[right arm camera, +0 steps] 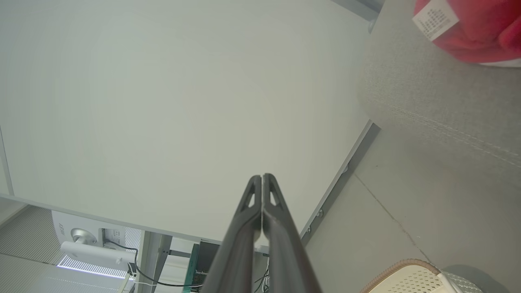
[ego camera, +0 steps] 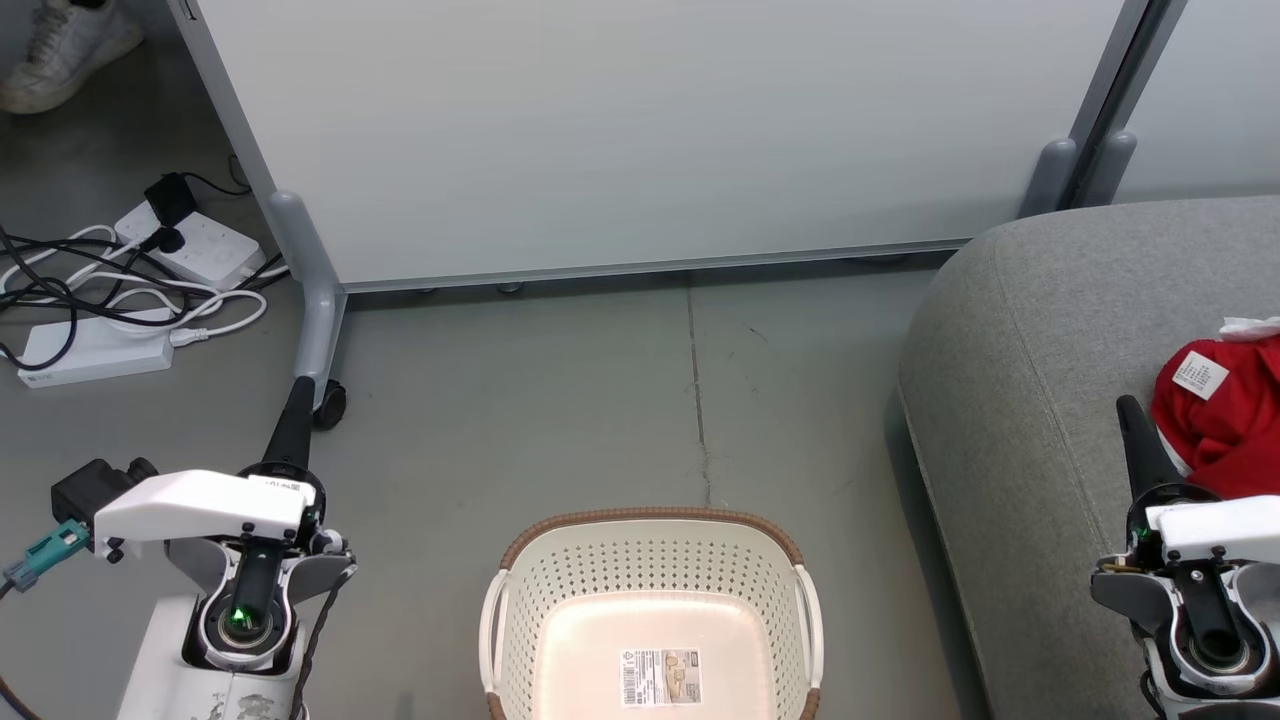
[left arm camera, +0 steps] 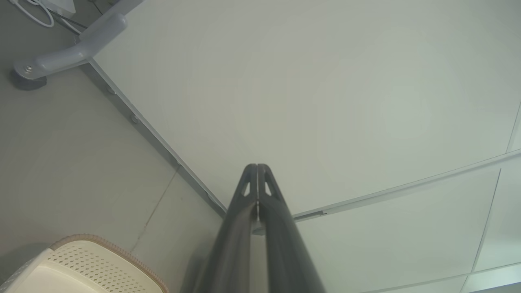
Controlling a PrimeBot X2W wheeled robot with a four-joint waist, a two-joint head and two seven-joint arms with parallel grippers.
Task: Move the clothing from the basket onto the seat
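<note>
The grey concrete floor [ego camera: 600,400] carries everything, with a thin crack running from 12 toward 6 o'clock down its middle. At 6 o'clock stands the cream perforated basket [ego camera: 650,517], its label sticker [ego camera: 660,677] showing on the inner bottom. Toward 9 to 10 o'clock lie two white power strips [ego camera: 95,350] amid tangled black and white cables [ego camera: 60,290]. The partition's grey wheeled foot [ego camera: 315,310] stands just beside them, and a pale shoe [ego camera: 65,50] rests at 11 o'clock. At 3 o'clock the grey seat [ego camera: 1030,330] stands on the floor, with red clothing [ego camera: 1230,420] on its top.

Red clothing [ego camera: 1228,425], grey seat [ego camera: 1020,370], cream basket [ego camera: 560,570]
</note>
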